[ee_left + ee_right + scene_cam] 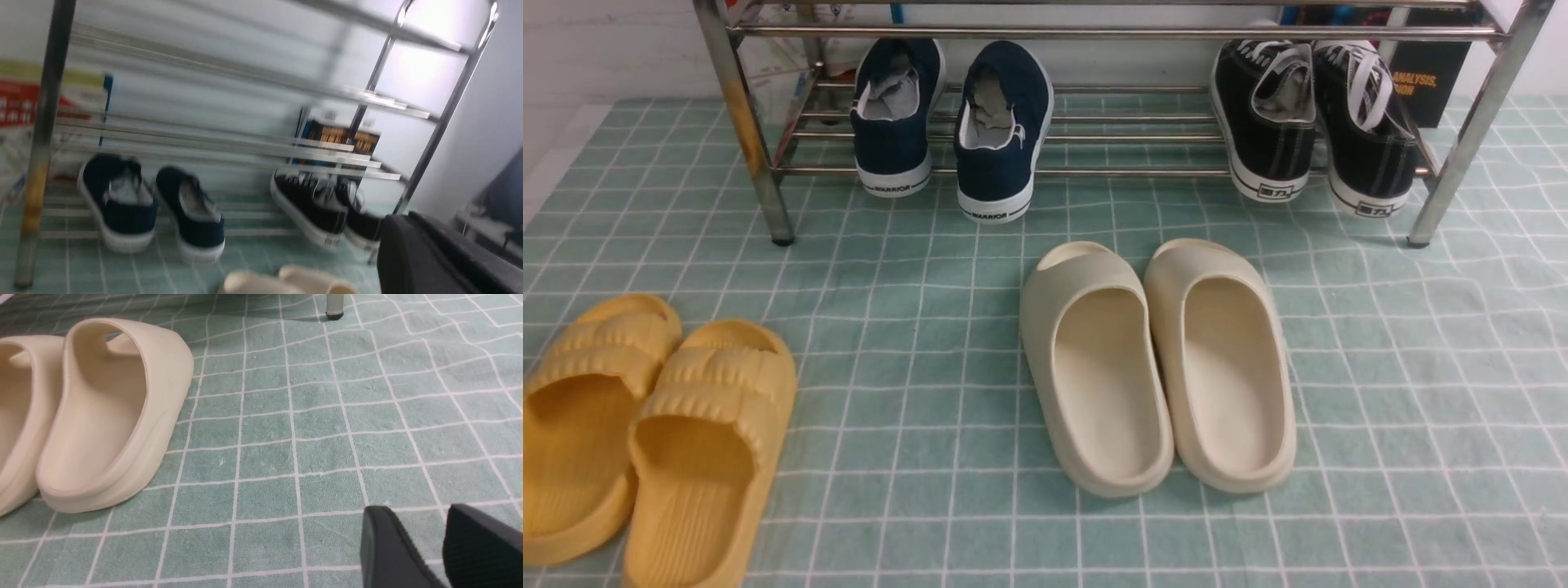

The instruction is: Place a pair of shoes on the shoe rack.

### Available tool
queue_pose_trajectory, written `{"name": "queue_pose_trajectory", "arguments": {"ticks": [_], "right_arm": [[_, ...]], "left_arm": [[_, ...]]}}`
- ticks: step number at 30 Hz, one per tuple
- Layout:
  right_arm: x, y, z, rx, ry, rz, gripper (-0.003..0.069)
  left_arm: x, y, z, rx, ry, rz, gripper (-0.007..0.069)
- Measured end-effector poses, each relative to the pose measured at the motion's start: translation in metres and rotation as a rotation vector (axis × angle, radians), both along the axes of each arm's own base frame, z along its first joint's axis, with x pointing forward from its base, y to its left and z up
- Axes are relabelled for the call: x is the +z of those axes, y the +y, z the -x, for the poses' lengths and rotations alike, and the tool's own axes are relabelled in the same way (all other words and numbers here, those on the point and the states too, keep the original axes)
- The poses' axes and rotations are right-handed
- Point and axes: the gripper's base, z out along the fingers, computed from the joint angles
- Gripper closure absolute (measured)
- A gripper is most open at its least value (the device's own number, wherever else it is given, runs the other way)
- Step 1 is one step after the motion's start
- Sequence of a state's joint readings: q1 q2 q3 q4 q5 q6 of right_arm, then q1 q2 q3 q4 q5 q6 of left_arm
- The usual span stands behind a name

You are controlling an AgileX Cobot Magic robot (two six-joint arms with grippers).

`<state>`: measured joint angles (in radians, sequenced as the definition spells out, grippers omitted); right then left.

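The navy shoes (996, 159) sit toes-in, side by side on the lowest bars of the rack (1094, 33), heels overhanging the front. I judge them properly placed. They are well ahead of my left pincer (412, 253), which is together and empty. My right pincer (416, 522) stands apart over the cloth (310, 437), near the cream slippers (110, 408).

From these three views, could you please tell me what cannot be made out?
Shoe rack: upper shelves cut off by the front view's top edge.
Navy shoes: heel print lost to motion blur in the left wrist view.
Left tool: only a dark corner shows, at the left wrist view's edge.
Yellow slippers: heels cut by the front view's bottom edge.
Black box: lettering partly behind a black sneaker.
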<state>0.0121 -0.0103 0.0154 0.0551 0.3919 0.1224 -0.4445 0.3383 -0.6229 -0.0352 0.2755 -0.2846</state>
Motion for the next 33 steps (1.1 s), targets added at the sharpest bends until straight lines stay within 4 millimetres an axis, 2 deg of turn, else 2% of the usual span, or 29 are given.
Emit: {"name": "queue_pose_trajectory", "arguments": {"ticks": [5, 9, 17, 24, 27, 28, 30, 33], "right_arm": [[0.000, 0.000, 0.000, 0.000, 0.000, 0.000, 0.0412], [0.000, 0.000, 0.000, 0.000, 0.000, 0.000, 0.0412], [0.000, 0.000, 0.000, 0.000, 0.000, 0.000, 0.0412], [0.000, 0.000, 0.000, 0.000, 0.000, 0.000, 0.0412], [0.000, 0.000, 0.000, 0.000, 0.000, 0.000, 0.0412], [0.000, 0.000, 0.000, 0.000, 0.000, 0.000, 0.0412], [0.000, 0.000, 0.000, 0.000, 0.000, 0.000, 0.0412], [0.000, 0.000, 0.000, 0.000, 0.000, 0.000, 0.0412]], "left_arm": [[-0.036, -0.003, -0.005, -0.007, 0.219, -0.099, 0.0638], [-0.053, -0.004, -0.006, -0.010, 0.311, -0.140, 0.0638], [-0.058, -0.005, -0.007, -0.014, 0.303, -0.122, 0.0638], [-0.090, 0.010, 0.018, 0.048, 0.135, -0.046, 0.0638], [-0.129, 0.016, 0.013, 0.165, 0.073, -0.096, 0.0638], [-0.133, 0.016, 0.012, 0.170, 0.081, -0.104, 0.0638], [-0.162, 0.016, 0.004, 0.215, 0.120, -0.083, 0.0638], [-0.185, 0.017, 0.001, 0.249, 0.212, -0.060, 0.0638]]}}
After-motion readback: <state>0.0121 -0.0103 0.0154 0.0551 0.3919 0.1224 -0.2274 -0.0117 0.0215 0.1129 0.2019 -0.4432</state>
